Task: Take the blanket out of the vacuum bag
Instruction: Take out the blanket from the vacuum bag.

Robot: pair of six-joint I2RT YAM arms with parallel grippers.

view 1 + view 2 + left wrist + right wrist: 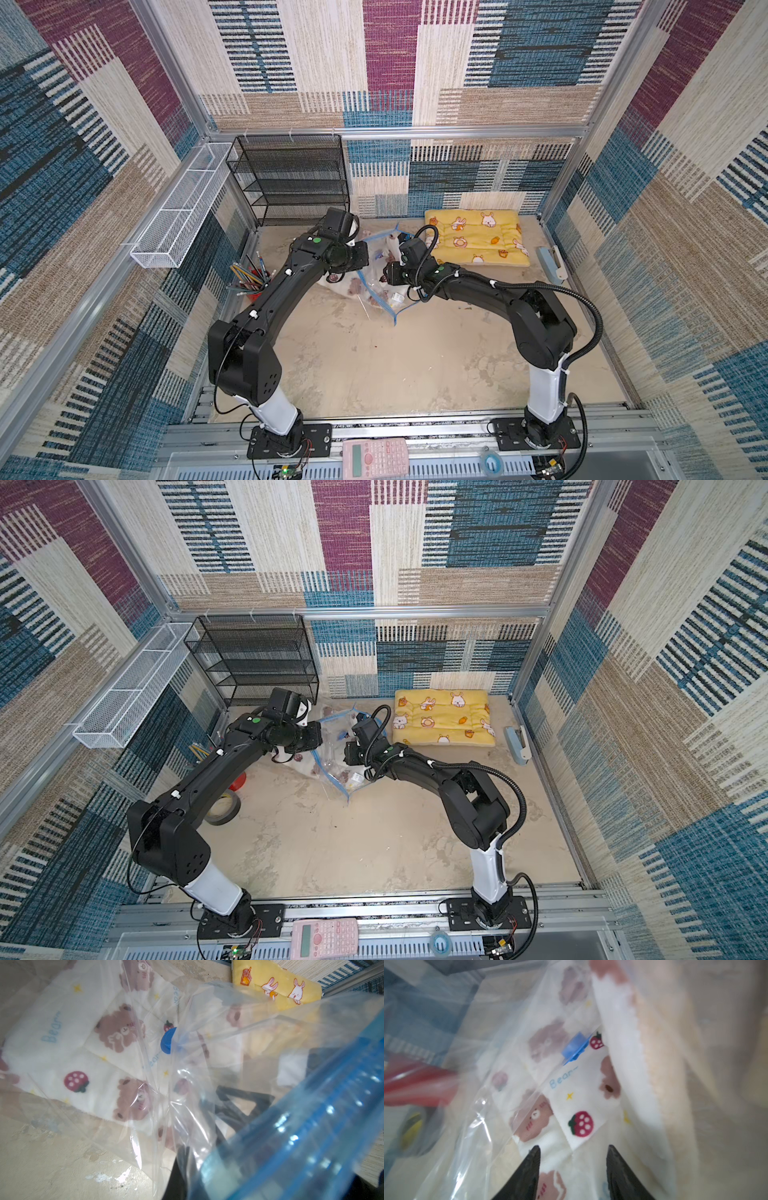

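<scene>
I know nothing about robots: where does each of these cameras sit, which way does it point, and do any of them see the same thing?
Both top views: high over the front of the cell, looking down at the table; the whole left arm and right arm show.
Left wrist: on the left arm, facing the bear blanket inside the vacuum bag; the left gripper is a dark shape behind plastic.
Right wrist: on the right arm, looking past the open right gripper into the bag.
Shared: both wrist views show the blue valve cap, here too.

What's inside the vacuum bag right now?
A folded white blanket printed with bears and strawberries, seen through the clear vacuum bag. The right gripper stands open at it. Anything under the blanket is covered.
</scene>
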